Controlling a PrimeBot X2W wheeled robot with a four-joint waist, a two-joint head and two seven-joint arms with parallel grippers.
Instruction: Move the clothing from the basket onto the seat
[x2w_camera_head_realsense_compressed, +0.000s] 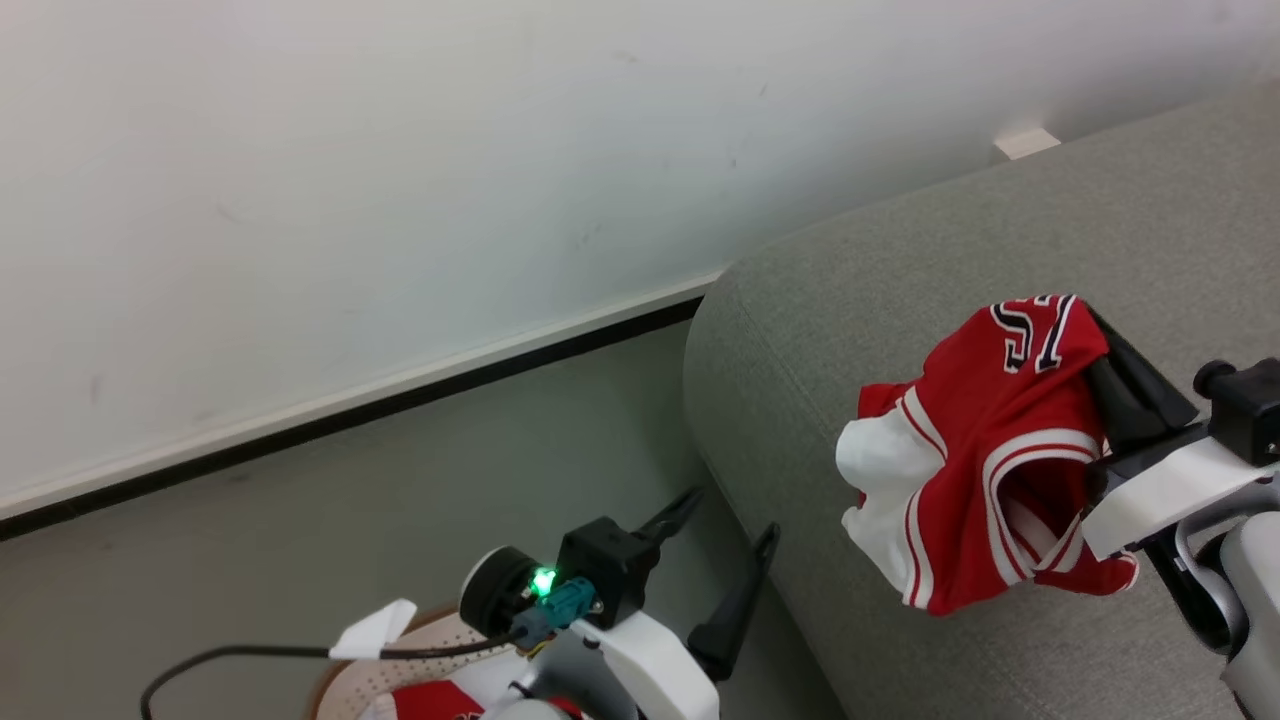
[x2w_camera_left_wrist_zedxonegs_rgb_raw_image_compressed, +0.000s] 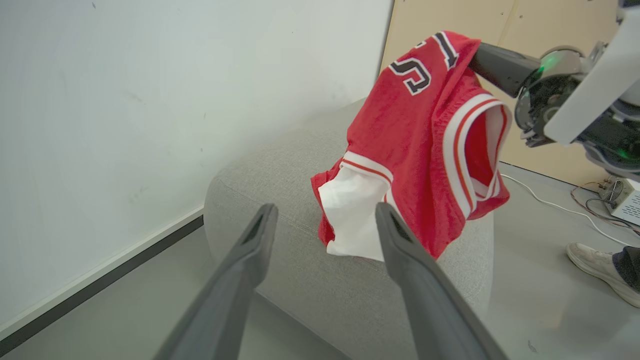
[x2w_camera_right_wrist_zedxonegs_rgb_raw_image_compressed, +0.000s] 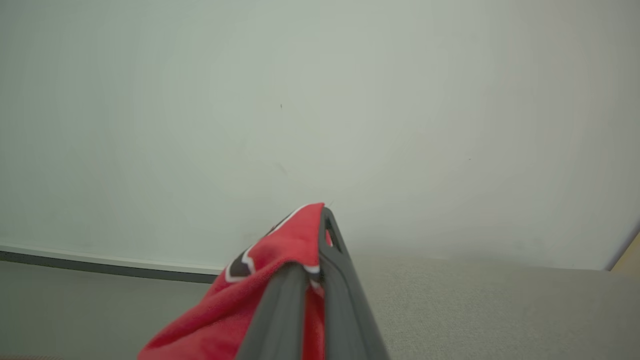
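Observation:
A red and white jersey (x2w_camera_head_realsense_compressed: 985, 450) hangs over the grey sofa (x2w_camera_head_realsense_compressed: 860, 300), my right gripper (x2w_camera_head_realsense_compressed: 1085, 325) shut on its top fold. In the left wrist view the same jersey (x2w_camera_left_wrist_zedxonegs_rgb_raw_image_compressed: 425, 145) dangles above the sofa's rounded end (x2w_camera_left_wrist_zedxonegs_rgb_raw_image_compressed: 280, 220), its lower white part near the cushion. The right wrist view has the red jersey (x2w_camera_right_wrist_zedxonegs_rgb_raw_image_compressed: 280, 260) pinched between the two closed fingers (x2w_camera_right_wrist_zedxonegs_rgb_raw_image_compressed: 332, 270). My left gripper (x2w_camera_head_realsense_compressed: 722, 530) is open and empty beside the sofa's end, above the basket (x2w_camera_head_realsense_compressed: 345, 680), whose brown rim and perforated wall peek out at the bottom. Another red jersey (x2w_camera_head_realsense_compressed: 435, 700) lies in the basket.
A white wall (x2w_camera_head_realsense_compressed: 400, 180) with a dark baseboard (x2w_camera_head_realsense_compressed: 350, 415) runs behind the sofa and grey floor. In the left wrist view a person's shoe (x2w_camera_left_wrist_zedxonegs_rgb_raw_image_compressed: 597, 267) and cables with a small box (x2w_camera_left_wrist_zedxonegs_rgb_raw_image_compressed: 622, 197) lie on the floor past the sofa, before a tan panel.

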